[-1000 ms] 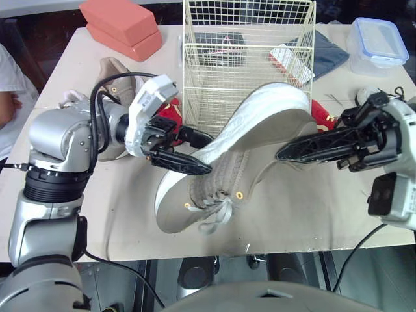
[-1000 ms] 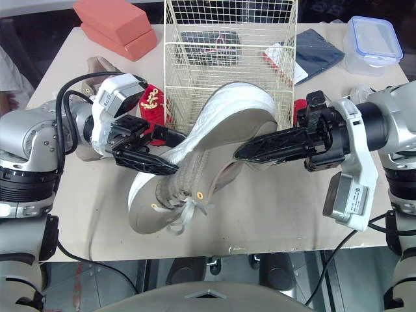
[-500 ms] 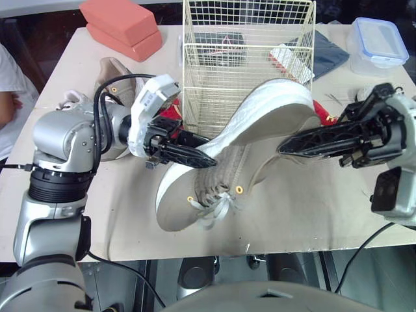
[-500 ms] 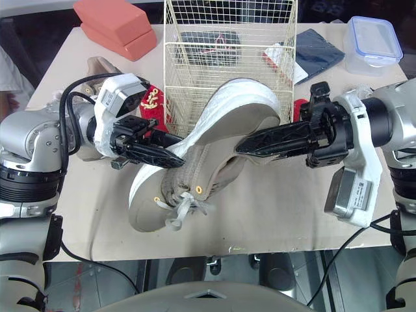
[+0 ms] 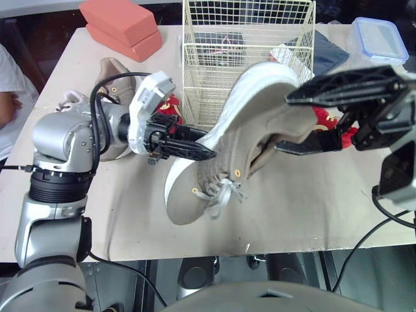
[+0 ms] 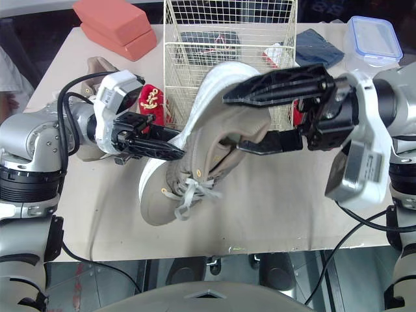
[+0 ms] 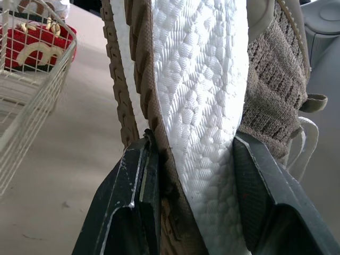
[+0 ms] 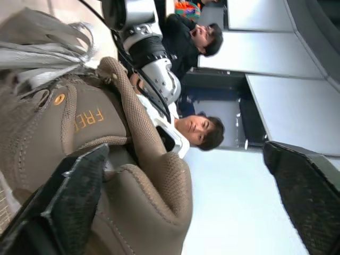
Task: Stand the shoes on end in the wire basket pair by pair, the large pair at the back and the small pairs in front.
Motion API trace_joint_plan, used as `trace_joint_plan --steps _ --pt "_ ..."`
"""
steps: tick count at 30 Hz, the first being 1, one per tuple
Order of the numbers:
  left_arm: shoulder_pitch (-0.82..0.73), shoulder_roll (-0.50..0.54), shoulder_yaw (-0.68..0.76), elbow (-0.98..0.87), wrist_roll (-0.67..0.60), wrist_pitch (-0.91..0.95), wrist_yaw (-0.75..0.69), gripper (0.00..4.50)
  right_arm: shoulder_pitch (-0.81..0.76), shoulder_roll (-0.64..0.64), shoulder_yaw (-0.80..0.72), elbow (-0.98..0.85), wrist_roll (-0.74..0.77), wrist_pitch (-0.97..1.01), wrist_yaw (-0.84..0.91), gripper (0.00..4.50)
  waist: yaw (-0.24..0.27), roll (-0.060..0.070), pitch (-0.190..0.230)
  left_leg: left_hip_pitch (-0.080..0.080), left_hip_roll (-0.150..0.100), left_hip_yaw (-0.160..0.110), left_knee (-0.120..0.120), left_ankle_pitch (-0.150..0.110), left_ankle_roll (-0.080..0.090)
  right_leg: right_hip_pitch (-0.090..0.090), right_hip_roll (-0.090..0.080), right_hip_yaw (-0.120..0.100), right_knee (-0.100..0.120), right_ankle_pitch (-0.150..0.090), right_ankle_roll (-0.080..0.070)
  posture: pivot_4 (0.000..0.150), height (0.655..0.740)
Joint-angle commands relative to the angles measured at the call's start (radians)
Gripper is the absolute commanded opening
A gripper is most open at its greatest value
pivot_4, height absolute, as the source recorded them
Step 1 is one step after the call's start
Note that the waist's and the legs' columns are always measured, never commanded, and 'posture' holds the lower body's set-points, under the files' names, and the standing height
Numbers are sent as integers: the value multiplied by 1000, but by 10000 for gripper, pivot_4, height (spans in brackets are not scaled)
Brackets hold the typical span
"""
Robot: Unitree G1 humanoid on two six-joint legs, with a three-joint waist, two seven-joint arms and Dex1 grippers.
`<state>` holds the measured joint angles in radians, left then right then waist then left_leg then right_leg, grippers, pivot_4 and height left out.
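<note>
At the far left edge a person's white sleeve (image 5: pixel 6 84) showed beside the table (image 5: pixel 312 208), with two salmon blocks (image 5: pixel 122 26) stacked at the back left corner. A second tan shoe (image 5: pixel 116 73) lay on the table behind the left arm. The left gripper (image 5: pixel 207 154) pinched the white sole edge of the large tan sneaker (image 5: pixel 234 140), one finger on the tread and the other on the knit upper side. A small red shoe (image 5: pixel 170 107) sat just beside the left wall of the wire basket (image 5: pixel 214 78). The sneaker hung tilted in front of the basket, toe down toward the table and heel raised clear of the basket's front wall; whether the toe touched the table could not be told. The right gripper (image 5: pixel 284 125) was spread wide around the heel, its upper finger apart above the sole and its lower finger reaching the shoe's opening. Another red shoe (image 5: pixel 324 118) lay right of the basket, with a dark blue cloth (image 5: pixel 325 55) and a blue-lidded container (image 5: pixel 380 40) at the back right.
</note>
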<state>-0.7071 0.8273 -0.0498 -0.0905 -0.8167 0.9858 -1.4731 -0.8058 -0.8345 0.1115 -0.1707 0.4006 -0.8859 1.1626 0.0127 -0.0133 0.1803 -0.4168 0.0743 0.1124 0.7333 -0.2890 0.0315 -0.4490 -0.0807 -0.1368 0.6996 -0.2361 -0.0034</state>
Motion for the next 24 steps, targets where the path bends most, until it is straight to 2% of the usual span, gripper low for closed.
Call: trace_joint_plan --steps 1,8,10,12,13,15,18,24 --pt "21 4 81 -4 -23 -38 24 15531 -66 4 -42 69 -10 172 -65 44297 -4 0 0 0 0 0 0 0 0 0 0 0 0 0 0 1500 6860" --pt "27 -87 181 9 -58 -77 122 15531 -170 70 -22 300 99 792 -81 44297 -2 0 0 0 0 0 1 0 0 0 0 0 1 0 0 1500 6860" --pt "24 -124 197 5 -68 -85 154 15531 180 15 -188 56 297 919 -96 44297 22 -6 -3 -1 0 0 1 0 0 0 0 0 1 0 -1 1500 6860" --pt "19 -158 206 5 -72 -95 184 15531 395 -15 -277 -138 487 1081 -147 44297 42 -7 -4 -7 0 -9 1 0 0 4 2 -5 -4 0 0 1500 6860" --pt "17 -171 209 9 -75 -99 194 15531 430 -25 -287 -186 560 1159 -172 44297 42 -5 -2 -17 -2 -15 2 -1 0 0 2 -4 -5 -1 1 1500 6860" --pt "15 -192 212 14 -80 -107 203 15531 482 -43 -302 -263 672 1269 -215 44297 28 4 3 -20 -4 -13 4 -1 1 -7 1 0 -2 0 4 1500 6860" --pt "14 -206 211 21 -78 -111 207 15531 505 -28 -329 -319 733 1332 -269 44297 6 3 3 -12 -7 -12 5 -1 2 -1 2 2 -2 1 5 1500 6860" --pt "13 -206 201 24 -77 -110 197 15531 494 21 -351 -377 912 1457 -452 44297 1 2 3 -3 -1 -13 3 -1 1 6 8 9 -2 -1 7 1500 6860"
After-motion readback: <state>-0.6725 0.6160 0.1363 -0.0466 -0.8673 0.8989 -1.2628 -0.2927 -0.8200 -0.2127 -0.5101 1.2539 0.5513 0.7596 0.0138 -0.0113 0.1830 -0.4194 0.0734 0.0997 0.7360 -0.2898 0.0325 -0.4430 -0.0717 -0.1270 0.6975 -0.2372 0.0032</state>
